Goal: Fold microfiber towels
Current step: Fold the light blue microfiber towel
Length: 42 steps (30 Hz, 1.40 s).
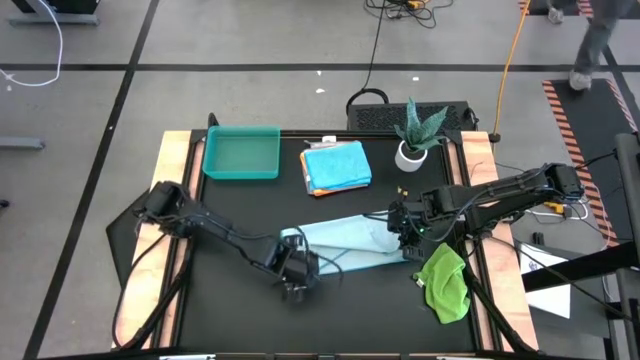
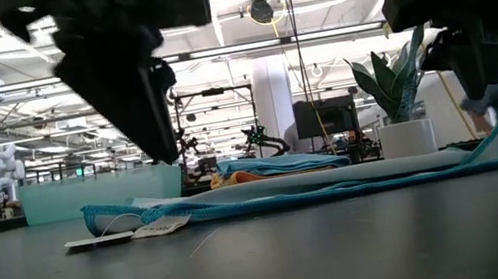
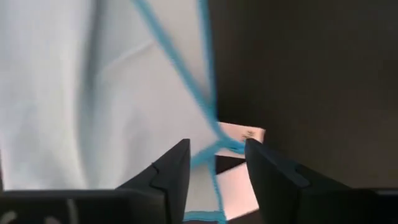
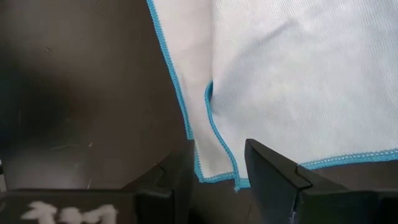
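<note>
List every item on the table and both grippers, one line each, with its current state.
pale blue towel: folded over, lying flat mid-table
green towel: crumpled, unfolded, near the table's right edge
folded towels: stacked, bright blue on top
teal tray: empty
potted plant: upright
left gripper: open over towel's tagged corner
right gripper: open over towel's other end

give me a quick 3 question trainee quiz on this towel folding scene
1. True or false: the green towel lies in the tray.
2. Which towel lies between the left gripper and right gripper? A pale blue B yellow C white
3. What stands beside the folded stack?

Key: 1 false, it lies on the table near the right arm. 2 A, the pale blue towel. 3 A potted plant.
</note>
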### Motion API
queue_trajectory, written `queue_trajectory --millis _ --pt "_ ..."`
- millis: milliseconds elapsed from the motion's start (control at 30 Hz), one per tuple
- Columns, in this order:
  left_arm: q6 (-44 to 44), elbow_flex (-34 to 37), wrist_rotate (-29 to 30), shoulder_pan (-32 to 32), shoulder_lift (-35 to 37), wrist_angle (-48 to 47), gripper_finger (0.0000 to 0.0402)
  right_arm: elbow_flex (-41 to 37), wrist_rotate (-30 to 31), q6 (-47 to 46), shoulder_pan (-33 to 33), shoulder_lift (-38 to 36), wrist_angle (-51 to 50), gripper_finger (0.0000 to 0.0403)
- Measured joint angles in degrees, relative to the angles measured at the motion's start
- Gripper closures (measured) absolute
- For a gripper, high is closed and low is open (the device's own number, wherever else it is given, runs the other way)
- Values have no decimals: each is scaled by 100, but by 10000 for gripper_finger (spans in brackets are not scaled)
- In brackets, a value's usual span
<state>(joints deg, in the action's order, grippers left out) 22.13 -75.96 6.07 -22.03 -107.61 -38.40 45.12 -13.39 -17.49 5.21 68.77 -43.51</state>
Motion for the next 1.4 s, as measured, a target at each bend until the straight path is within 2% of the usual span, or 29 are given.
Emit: queue_trajectory --millis 133,300,367,767,1400 --pt "-715 0 17 -199 -2 75 237 0 4 17 -2 0 0 271" --pt "-1223 -1 851 -365 -4 73 236 0 7 17 -2 0 0 271" --pt "-1347 -1 999 -357 -4 73 236 0 7 17 -2 0 0 271" --pt "-1646 37 857 -401 -266 112 236 0 7 -47 -2 2 44 271" --pt "-1642 37 1073 -434 -553 249 236 2 -13 -136 -2 2 112 271"
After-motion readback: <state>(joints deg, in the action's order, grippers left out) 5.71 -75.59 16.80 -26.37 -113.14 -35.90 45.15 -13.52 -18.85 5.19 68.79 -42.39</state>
